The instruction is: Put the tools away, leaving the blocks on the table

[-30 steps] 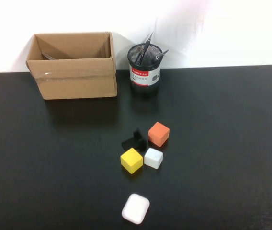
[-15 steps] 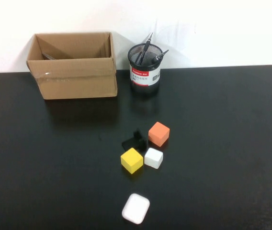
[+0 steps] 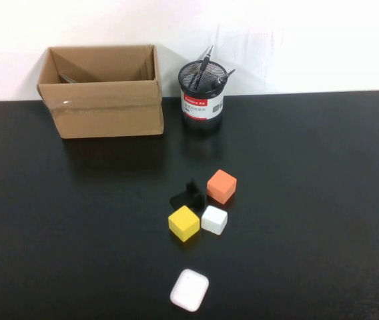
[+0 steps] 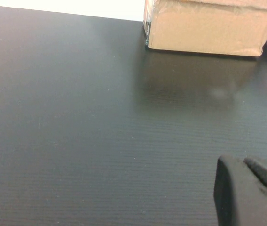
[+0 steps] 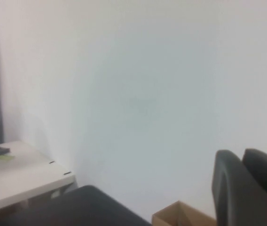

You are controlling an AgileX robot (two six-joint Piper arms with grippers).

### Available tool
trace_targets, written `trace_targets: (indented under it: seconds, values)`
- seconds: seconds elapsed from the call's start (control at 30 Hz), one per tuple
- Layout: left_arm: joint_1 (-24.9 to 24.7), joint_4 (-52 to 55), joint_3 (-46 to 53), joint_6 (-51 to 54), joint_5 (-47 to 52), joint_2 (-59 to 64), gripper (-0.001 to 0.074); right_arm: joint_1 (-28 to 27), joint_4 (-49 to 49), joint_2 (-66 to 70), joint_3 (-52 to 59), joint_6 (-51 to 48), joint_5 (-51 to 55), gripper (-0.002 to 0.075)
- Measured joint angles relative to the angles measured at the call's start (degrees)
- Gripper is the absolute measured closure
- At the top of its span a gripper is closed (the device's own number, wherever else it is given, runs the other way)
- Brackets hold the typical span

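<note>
A: So, from the high view, where do things stand?

B: Neither arm shows there. The black mesh holder (image 3: pixel 202 89) stands by the cardboard box (image 3: pixel 101 91) at the far edge of the table (image 3: pixel 323 200), with thin dark tools (image 3: pixel 206 70) sticking out of it. The orange block (image 3: pixel 221 186), yellow block (image 3: pixel 183 223), white block (image 3: pixel 214 220) and small black piece (image 3: pixel 187 195) sit clustered mid-table, and a white rounded case (image 3: pixel 189 290) lies nearer the robot. I see no scissors or other tool loose on the tabletop.

A: And the left wrist view?

B: It looks across bare table toward the box. The left gripper (image 4: pixel 251 193) hangs low over the table, near nothing; its fingers look pressed together with nothing between them.

A: The right wrist view?

B: It looks at the wall, so that arm is raised and clear of the table. The right gripper (image 5: pixel 246 188) is closed, and holds nothing.

A: Which step, then?

B: I judge the putting-away finished or nearly so. The next move calls only for checking that no tool lies out of view, then resting both arms, blocks untouched.
</note>
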Motion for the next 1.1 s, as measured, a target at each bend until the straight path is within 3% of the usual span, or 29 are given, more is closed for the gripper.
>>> trace_targets:
  seconds: [0.4,0.47,0.57,0.73,0.83,0.97,1.1]
  values:
    - [-0.1,0.0,0.0,0.0,0.0,0.0,0.0735,0.23,1.51,0.71,0.55,-6.19,26.05,0.073]
    - [-0.1,0.0,0.0,0.0,0.0,0.0,0.0735,0.46,7.04,0.48,1.28,-10.96,30.38,0.073]
    - [-0.1,0.0,0.0,0.0,0.0,0.0,0.0735,0.46,25.49,-0.65,2.8,-28.3,36.25,0.073]
    - [-0.1,0.0,0.0,0.0,0.0,0.0,0.0735,0.46,66.77,-5.12,3.72,-78.1,54.0,0.073]
    - [-0.1,0.0,0.0,0.0,0.0,0.0,0.0735,0.46,81.09,-8.68,6.27,-100.29,62.41,0.073]
    - [-0.1,0.0,0.0,0.0,0.0,0.0,0.0735,-0.84,87.35,-14.49,13.46,-108.96,64.15,0.073]
    - [-0.1,0.0,0.0,0.0,0.0,0.0,0.0735,-4.29,88.94,-21.93,25.33,-110.48,57.36,0.073]
